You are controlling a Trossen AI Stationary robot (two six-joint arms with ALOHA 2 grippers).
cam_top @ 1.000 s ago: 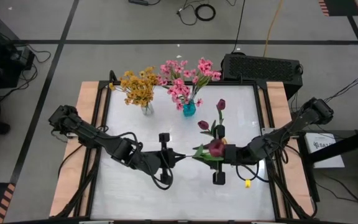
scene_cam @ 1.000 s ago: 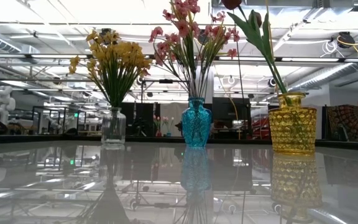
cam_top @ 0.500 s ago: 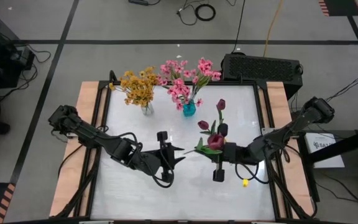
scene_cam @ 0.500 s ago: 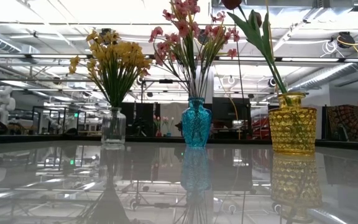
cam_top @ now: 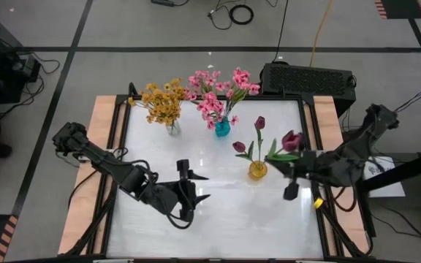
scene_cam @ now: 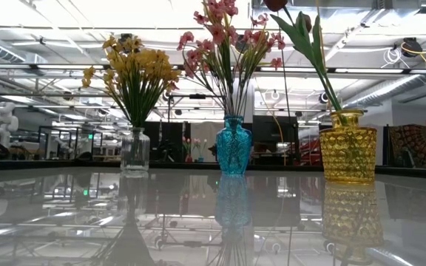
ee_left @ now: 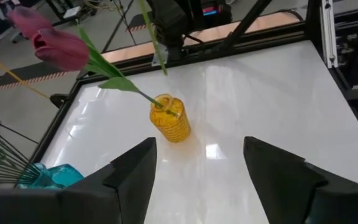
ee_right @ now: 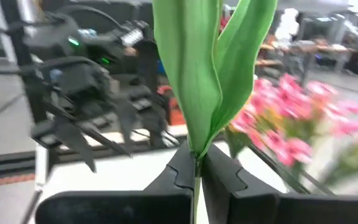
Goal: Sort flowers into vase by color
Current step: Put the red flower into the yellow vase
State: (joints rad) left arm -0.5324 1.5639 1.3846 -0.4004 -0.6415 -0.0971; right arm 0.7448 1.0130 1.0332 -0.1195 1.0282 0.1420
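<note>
High view gives us the whole white tabletop (cam_top: 218,219), framed by pale wood side strips, with both dark arms reaching in over its near half. Our left arm stretches from the left edge toward the middle, and its left end effector (cam_top: 196,186) hangs over bare tabletop with the fingers spread wide and nothing between them; the left wrist view confirms the gap, looking out past both fingers at the yellow vase (ee_left: 171,117). Our right arm comes in from the right edge, and the right end effector (cam_top: 292,157) is clamped on the stem of a dark magenta tulip (cam_top: 291,139), held just right of the yellow vase and above the tabletop. In the right wrist view the fingers (ee_right: 180,168) pinch the tulip's stem right below its long green leaves (ee_right: 197,74).

Along the far edge stand two vases. A clear glass vase (scene_cam: 134,151) at far left holds the yellow-orange flowers (cam_top: 162,101). A blue vase (scene_cam: 234,146) beside it holds the pink flowers (cam_top: 218,91). The yellow vase, nearer and to the right, already holds two magenta tulips (cam_top: 259,123) with leaves.

We can read no brand, label or writing anywhere; a white sheet off the tabletop's right side bears print too small to make out.
</note>
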